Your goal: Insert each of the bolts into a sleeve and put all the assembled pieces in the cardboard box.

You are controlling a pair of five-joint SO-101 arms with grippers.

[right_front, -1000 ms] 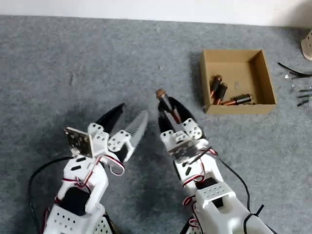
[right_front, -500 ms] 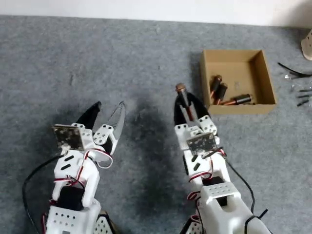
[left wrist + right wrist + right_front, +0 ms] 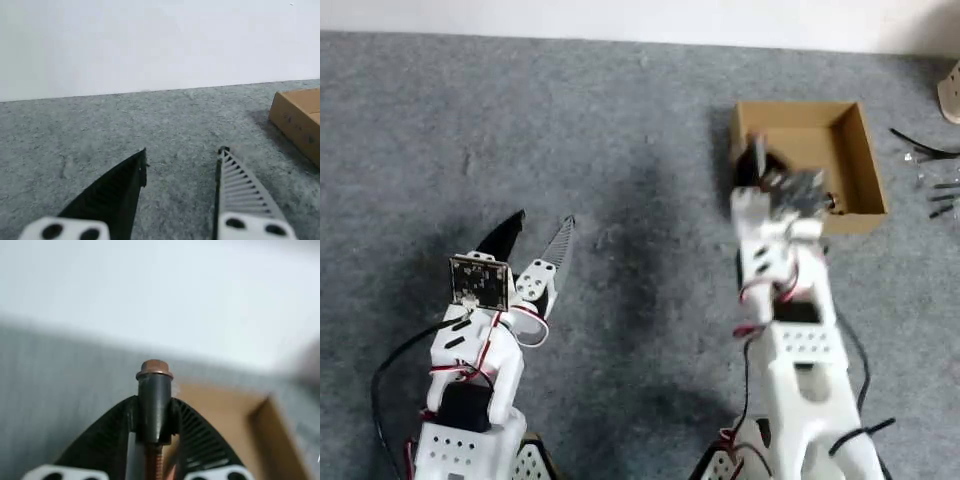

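My right gripper (image 3: 154,406) is shut on a black sleeve with a copper bolt (image 3: 154,382) through it, the bolt's head sticking out past the fingertips. In the high view this gripper (image 3: 760,165) is raised over the left part of the cardboard box (image 3: 865,150), and the arm hides what lies in the box's near left part. The box floor (image 3: 225,405) shows beyond the held piece. My left gripper (image 3: 545,222) hovers over the carpet at the lower left, open with nothing between its fingers (image 3: 120,190). The box's corner (image 3: 300,117) lies off to its right.
Grey carpet covers the table, with a white wall behind it. Black ties and small parts (image 3: 932,170) lie right of the box, and a white object (image 3: 950,90) sits at the far right edge. Bare carpet lies between the two arms.
My right arm has swung right and forward with the bolt and sleeve, from the middle of the carpet to over the box. The left arm turned left and then held.
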